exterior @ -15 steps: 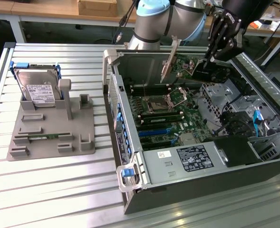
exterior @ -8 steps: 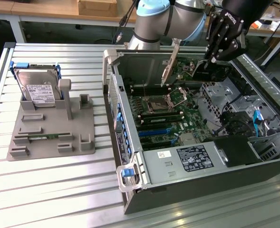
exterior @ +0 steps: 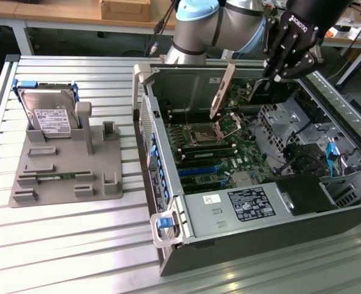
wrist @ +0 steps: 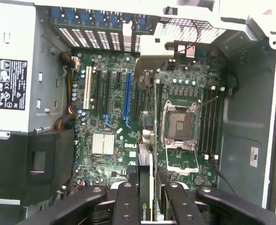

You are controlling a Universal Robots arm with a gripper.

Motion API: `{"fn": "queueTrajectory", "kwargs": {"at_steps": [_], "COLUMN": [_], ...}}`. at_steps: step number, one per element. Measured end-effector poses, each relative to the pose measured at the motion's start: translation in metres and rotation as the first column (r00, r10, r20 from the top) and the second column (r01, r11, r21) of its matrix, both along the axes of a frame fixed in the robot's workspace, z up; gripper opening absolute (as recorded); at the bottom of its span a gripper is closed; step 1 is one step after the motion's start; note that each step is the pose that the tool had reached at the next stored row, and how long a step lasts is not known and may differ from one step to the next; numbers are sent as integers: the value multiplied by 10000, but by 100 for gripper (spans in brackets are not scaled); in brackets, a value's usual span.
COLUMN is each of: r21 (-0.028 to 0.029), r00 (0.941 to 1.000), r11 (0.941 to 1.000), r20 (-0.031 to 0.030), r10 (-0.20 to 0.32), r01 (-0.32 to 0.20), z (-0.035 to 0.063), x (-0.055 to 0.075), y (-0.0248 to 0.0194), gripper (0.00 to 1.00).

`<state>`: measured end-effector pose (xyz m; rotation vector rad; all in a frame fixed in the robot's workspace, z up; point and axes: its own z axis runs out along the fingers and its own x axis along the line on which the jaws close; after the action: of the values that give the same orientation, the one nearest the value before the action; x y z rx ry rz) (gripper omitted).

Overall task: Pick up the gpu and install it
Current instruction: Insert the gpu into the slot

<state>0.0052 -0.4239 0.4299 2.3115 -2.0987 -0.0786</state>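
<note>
The gpu (exterior: 222, 89) is a thin dark card with a silver bracket. It hangs tilted over the open computer case (exterior: 168, 202), above the motherboard (exterior: 223, 153) near the CPU socket (exterior: 201, 131). My gripper (exterior: 267, 76) is shut on the card's far end. In the wrist view the gpu (wrist: 146, 183) shows edge-on between the two black fingers (wrist: 126, 204), pointing down at the board. The blue expansion slot (wrist: 127, 96) lies off to one side of the card, apart from it.
A silver hard drive (exterior: 48, 113) stands in a grey fixture (exterior: 64, 184) at the exterior view's left, with a green memory stick (exterior: 57, 177) lying in it. The power supply (exterior: 241, 205) and drive cages (exterior: 303, 141) crowd the case's near and right sides.
</note>
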Motion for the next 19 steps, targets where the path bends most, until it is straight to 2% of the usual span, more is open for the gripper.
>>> {"fn": "queueTrajectory", "kwargs": {"at_steps": [1, 2, 3, 6, 8, 10, 12, 13, 14, 15, 17, 19], "r21": [0, 0, 0, 0, 0, 0, 0, 0, 0, 0, 0, 0], "r00": [9996, 9951, 9910, 9785, 9669, 9518, 9452, 9396, 9332, 9223, 9062, 8974], "r11": [9996, 9951, 9910, 9785, 9669, 9518, 9452, 9396, 9332, 9223, 9062, 8974], "r20": [0, 0, 0, 0, 0, 0, 0, 0, 0, 0, 0, 0], "r10": [291, 993, 1342, 2063, 2553, 3066, 3265, 3424, 3595, 3865, 4228, 4411], "r01": [-291, -993, -1342, -2063, -2553, -3066, -3265, -3424, -3595, -3865, -4228, -4411], "z": [0, 0, -1, -1, -2, -2, -2, -2, -2, -2, -2, -3], "x": [0, 0, 0, 0, 0, 0, 0, 0, 0, 0, 0, 0], "y": [0, 0, 0, 0, 0, 0, 0, 0, 0, 0, 0, 0], "gripper": [26, 26, 26, 26, 26, 26, 26, 26, 26, 26, 26, 26]}}
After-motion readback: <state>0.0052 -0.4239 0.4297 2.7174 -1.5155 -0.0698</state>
